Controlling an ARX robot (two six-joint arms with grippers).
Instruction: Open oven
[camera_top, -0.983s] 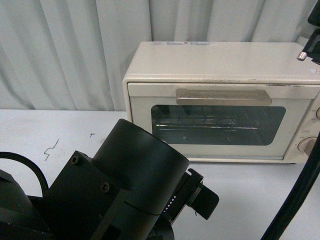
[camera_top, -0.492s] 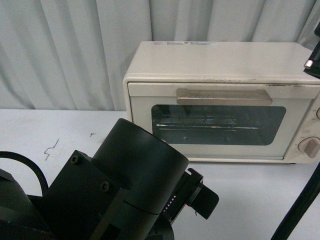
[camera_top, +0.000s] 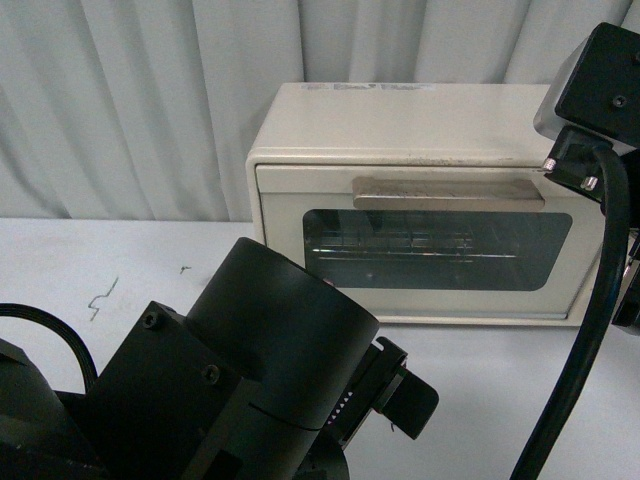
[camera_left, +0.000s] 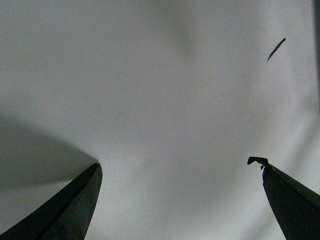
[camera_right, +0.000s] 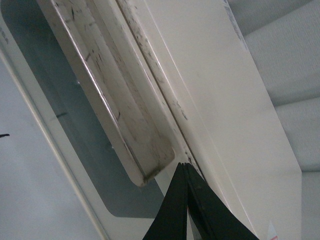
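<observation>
The cream-white oven (camera_top: 400, 125) stands at the back right of the table, its door closed. Its beige bar handle (camera_top: 448, 193) runs above the glass window, and the wire rack (camera_top: 400, 245) shows through the glass. My right arm (camera_top: 595, 90) hangs in front of the oven's right side and hides the knobs. In the right wrist view my right gripper (camera_right: 185, 165) is shut and empty, its tips just off the end of the handle (camera_right: 115, 110), by the seam above the door. My left gripper (camera_left: 180, 165) is open and empty over bare table.
A grey-white curtain (camera_top: 120, 100) hangs behind the white table (camera_top: 100, 260). My left arm's black body (camera_top: 250, 380) fills the front left. A black cable (camera_top: 585, 350) hangs from the right arm at the right. Small dark marks (camera_top: 100, 298) lie on the table.
My right arm has come down and leftward from the upper right corner into view in front of the oven's right side, covering the knobs. The left arm and oven door have not moved.
</observation>
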